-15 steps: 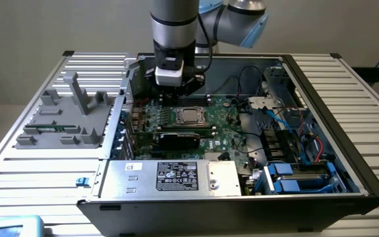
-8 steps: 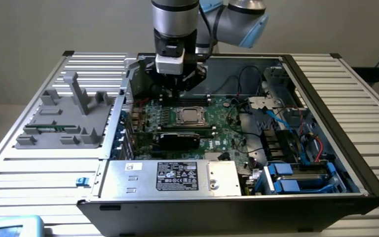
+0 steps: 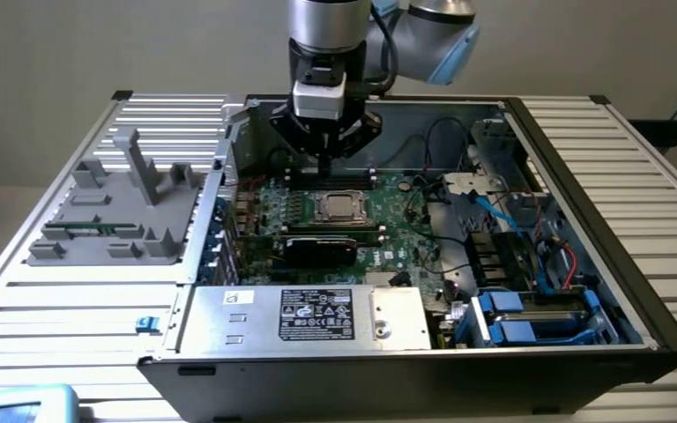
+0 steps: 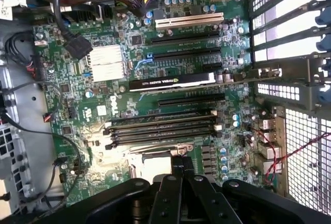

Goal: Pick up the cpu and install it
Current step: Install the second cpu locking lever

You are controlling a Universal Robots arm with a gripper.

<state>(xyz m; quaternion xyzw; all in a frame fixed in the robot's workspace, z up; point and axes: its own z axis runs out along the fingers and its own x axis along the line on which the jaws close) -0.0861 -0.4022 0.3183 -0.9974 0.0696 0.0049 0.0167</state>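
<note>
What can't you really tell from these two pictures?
- Whether the cpu is fully seated in its socket: too small in the exterior view; in the wrist view the shut gripper covers part of it.
- Print on the silver box label: too small to read.
- The motherboard edge nearest the camera: hidden by the gripper body.

The arm (image 3: pixel 368 26) was built of brushed silver tube sections joined by rounded pale blue-grey joint caps. A black cable ran down its side to a small silver-grey block at the wrist. Below hung the tool (image 3: pixel 324 163), matte black, with angular linkage bars tapering to two slim black fingers (image 4: pixel 178 168).
</note>
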